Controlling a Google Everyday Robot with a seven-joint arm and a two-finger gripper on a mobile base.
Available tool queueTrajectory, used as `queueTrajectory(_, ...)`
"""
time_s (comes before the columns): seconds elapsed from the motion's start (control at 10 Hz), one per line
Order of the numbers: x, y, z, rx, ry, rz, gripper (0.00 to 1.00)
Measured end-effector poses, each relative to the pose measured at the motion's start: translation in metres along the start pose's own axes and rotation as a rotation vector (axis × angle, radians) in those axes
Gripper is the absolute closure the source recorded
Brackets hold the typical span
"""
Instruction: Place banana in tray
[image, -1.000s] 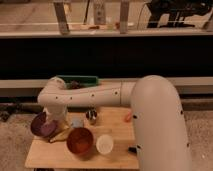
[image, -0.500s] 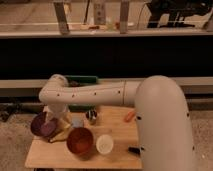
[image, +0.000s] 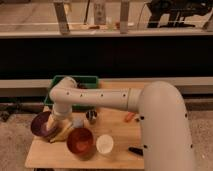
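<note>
Sitting nearest on the wooden desk (image: 45, 156) are a round red bowl (image: 80, 142) and white cup (image: 105, 145), then the pale curved banana (image: 62, 133) just beside the lowered, spread-jawed gripper (image: 54, 123), with the green rectangular tray (image: 88, 80) farthest.

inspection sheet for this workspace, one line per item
surface: wooden table, most items on its left half
job's things: banana lying on the table beside the purple bowl, not in the tray; green tray at the back edge, partly hidden by the arm
clutter: purple bowl, red bowl, white cup, small metal cup, orange carrot-like item, small dark object
grippers: gripper open, low between purple bowl and banana
cables: nothing seen
surroundings: dark wall behind the table, rough floor
</note>
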Motion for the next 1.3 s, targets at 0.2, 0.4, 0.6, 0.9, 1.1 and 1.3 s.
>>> queueTrajectory(0.2, -0.006, -0.009, 0.010, 0.023, -0.067, -0.199, 0.20)
queueTrajectory(0.4, -0.013, -0.016, 0.023, 0.024, -0.117, -0.301, 0.20)
queueTrajectory(0.6, -0.022, -0.018, 0.041, 0.011, -0.145, -0.312, 0.20)
queueTrajectory(0.9, -0.027, -0.014, 0.052, 0.008, -0.158, -0.297, 0.35)
queueTrajectory(1.1, -0.027, -0.013, 0.056, 0.002, -0.152, -0.259, 0.59)
queueTrajectory(1.3, -0.028, -0.011, 0.056, -0.008, -0.148, -0.241, 0.80)
